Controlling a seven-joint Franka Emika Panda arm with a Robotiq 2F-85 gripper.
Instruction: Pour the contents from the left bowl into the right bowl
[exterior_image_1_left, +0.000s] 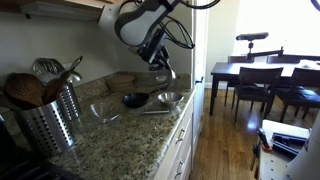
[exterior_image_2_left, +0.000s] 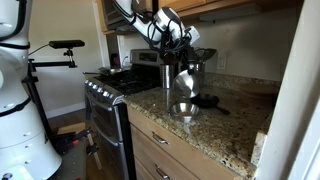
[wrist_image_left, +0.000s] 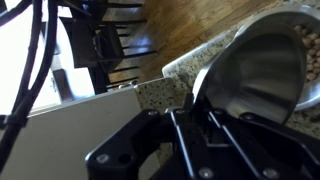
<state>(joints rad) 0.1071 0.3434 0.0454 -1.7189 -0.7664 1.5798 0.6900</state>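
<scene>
My gripper (wrist_image_left: 186, 116) is shut on the rim of the wide steel bowl (wrist_image_left: 255, 65) and holds it steeply tilted above the counter. Both exterior views show the gripper (exterior_image_1_left: 160, 63) (exterior_image_2_left: 180, 60) with this left bowl (exterior_image_1_left: 165, 77) (exterior_image_2_left: 186, 80) hanging on edge below it. The smaller silvery right bowl (exterior_image_1_left: 170, 98) (exterior_image_2_left: 184, 109) stands on the granite directly under it. Tan-brown contents (wrist_image_left: 311, 58) show at the right edge of the wrist view, in the right bowl, beyond the tilted one.
A small black frying pan (exterior_image_1_left: 135, 99) (exterior_image_2_left: 207, 101) and a clear glass bowl (exterior_image_1_left: 105, 112) stand beside the right bowl. A steel utensil holder (exterior_image_1_left: 50, 120) stands at the counter's end. The counter edge (exterior_image_1_left: 180, 115) is close by. A stove (exterior_image_2_left: 105, 85) adjoins the counter.
</scene>
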